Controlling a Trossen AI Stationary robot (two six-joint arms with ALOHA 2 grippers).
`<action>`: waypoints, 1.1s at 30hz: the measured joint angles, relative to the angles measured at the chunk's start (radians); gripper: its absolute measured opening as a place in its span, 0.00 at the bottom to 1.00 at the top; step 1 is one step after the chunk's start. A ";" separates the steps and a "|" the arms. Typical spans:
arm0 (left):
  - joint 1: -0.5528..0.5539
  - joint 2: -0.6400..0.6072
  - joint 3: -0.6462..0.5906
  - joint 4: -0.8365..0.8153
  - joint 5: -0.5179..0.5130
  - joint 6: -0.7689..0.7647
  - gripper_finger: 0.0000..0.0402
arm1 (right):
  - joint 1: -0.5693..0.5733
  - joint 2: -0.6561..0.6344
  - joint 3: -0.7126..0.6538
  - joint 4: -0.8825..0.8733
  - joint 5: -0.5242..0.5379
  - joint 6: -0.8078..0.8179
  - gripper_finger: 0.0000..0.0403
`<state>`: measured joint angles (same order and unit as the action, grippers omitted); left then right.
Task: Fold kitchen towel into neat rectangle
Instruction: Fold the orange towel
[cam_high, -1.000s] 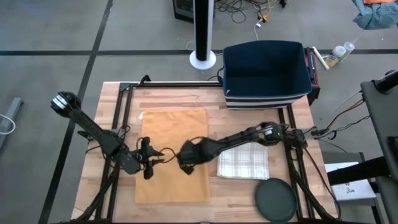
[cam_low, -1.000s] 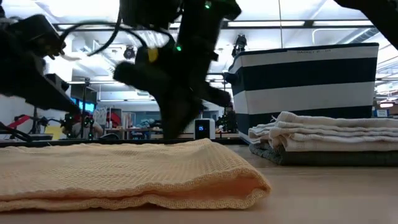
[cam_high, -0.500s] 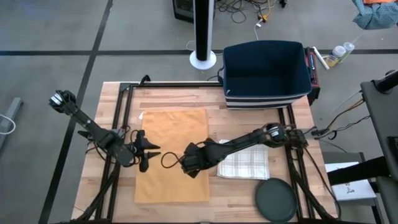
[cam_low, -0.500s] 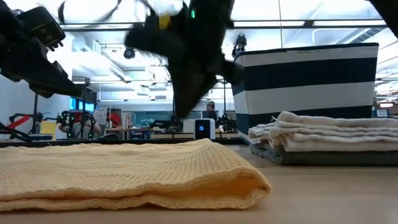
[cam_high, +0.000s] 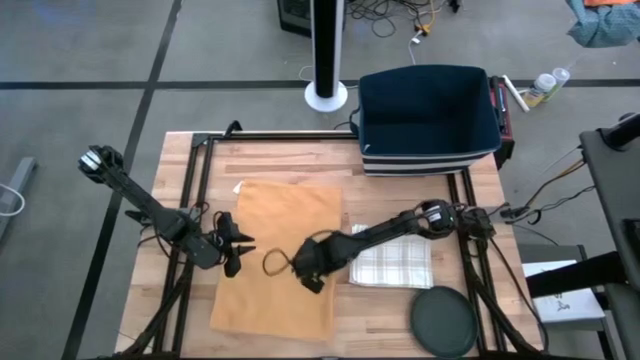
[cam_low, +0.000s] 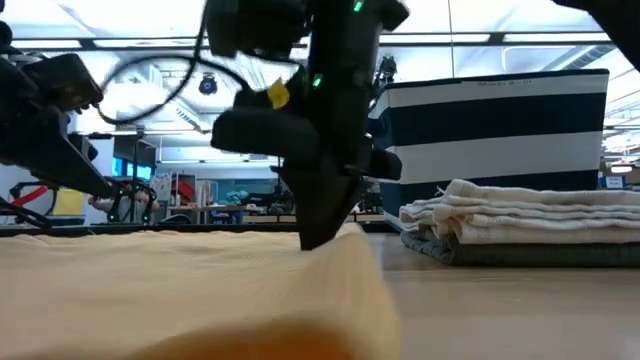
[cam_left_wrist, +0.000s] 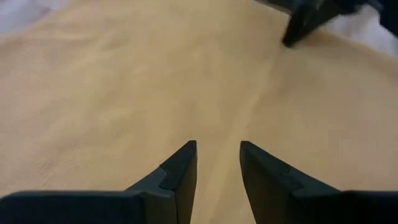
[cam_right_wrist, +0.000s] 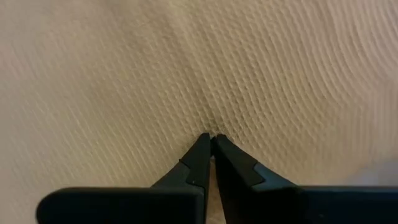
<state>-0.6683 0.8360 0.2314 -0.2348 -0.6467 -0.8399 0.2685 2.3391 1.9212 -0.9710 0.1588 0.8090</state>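
The right hand (cam_high: 312, 283) is pressed shut onto the orange waffle-weave kitchen towel (cam_high: 282, 255), tips on the cloth near its right edge; it seems to pinch a bit of fabric, though that is hard to confirm. The left hand (cam_high: 236, 250), part open and empty, hovers over the towel's left edge. The towel lies mid-desk, long axis running front to back, between both hands, already doubled and slightly skewed.

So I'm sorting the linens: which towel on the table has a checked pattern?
The folded white towel at the table's right side, next to the dark round lid. It shows a grid pattern; the larger orange towel is plain.
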 joint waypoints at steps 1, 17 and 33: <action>0.001 0.011 0.001 0.011 -0.016 -0.001 0.28 | 0.011 -0.007 0.010 -0.012 0.055 0.000 0.05; 0.002 0.017 0.000 0.001 -0.012 -0.060 0.28 | -0.196 -0.106 0.002 -0.070 0.309 0.233 0.24; -0.006 0.086 0.001 0.004 0.097 -0.122 0.28 | -0.211 -0.213 -0.177 -0.247 0.305 0.428 0.50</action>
<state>-0.6745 0.9217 0.2321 -0.2309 -0.5495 -0.9618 0.0572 2.1263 1.7438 -1.2183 0.4637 1.2370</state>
